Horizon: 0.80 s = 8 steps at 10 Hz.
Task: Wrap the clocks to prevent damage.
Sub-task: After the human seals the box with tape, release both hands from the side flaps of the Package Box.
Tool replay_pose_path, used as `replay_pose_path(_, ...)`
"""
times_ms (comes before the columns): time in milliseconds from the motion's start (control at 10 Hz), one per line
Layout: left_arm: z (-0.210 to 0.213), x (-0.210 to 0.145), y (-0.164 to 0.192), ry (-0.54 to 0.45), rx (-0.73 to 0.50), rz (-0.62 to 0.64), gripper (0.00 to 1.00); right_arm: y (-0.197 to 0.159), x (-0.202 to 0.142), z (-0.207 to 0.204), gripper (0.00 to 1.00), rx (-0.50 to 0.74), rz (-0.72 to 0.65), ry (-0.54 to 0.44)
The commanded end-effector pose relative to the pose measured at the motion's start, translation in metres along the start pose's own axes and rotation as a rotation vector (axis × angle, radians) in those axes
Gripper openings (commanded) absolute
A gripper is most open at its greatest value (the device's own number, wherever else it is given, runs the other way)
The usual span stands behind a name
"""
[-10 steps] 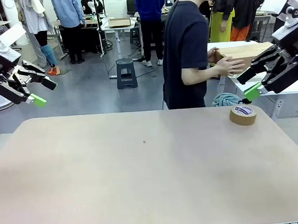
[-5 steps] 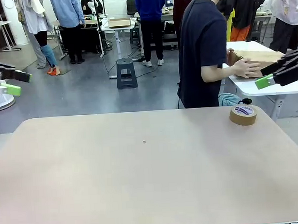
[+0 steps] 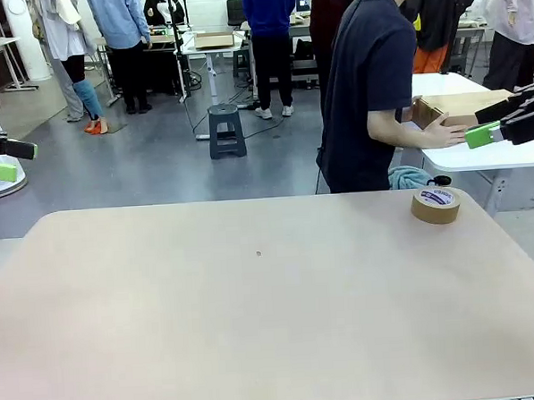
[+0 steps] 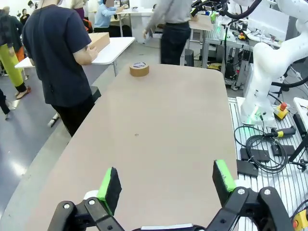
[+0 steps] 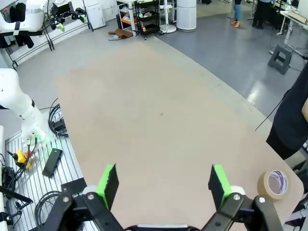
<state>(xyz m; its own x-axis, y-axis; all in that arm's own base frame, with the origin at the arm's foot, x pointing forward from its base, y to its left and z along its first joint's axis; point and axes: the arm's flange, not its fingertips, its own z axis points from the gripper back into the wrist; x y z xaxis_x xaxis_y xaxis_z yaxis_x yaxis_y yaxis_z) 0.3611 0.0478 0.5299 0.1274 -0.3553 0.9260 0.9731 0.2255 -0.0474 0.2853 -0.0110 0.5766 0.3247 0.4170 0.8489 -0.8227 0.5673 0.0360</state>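
Tape (image 3: 435, 205) lies flat near the surface's (image 3: 256, 326) far right corner, w/ left gripper (image 3: 12, 160) wide, holding nothing, off the far left edge, right gripper (image 3: 485, 126) wide, empty, beyond the far right corner near a person's hand (image 3: 443, 135) on a box (image 3: 464, 104).

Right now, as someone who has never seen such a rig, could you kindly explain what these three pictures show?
Two robot arms share a tan table with a person. The front picture looks across the table from between the arms; the left claw and right claw peek in at its edges. The other two pictures come from cameras on each wrist, looking along that claw's green-padded fingers. Both claws are open and hold nothing. A roll of brown tape lies on the table. The person, turned away, handles a cardboard box on a white side table.
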Motion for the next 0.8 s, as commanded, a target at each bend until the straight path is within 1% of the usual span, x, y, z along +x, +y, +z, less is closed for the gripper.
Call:
replay_pose_path(0, 0.0, 0.005, -0.0007, -0.01, 0.001, -0.016, 1.0, -0.0023, -0.0018, 0.003, 1.0, -0.012, -0.009, -0.001)
replay_pose_path(700, 0.0, 0.005, -0.0007, -0.01, 0.001, -0.016, 1.0, -0.0023, -0.0018, 0.003, 1.0, -0.012, -0.009, -0.001)
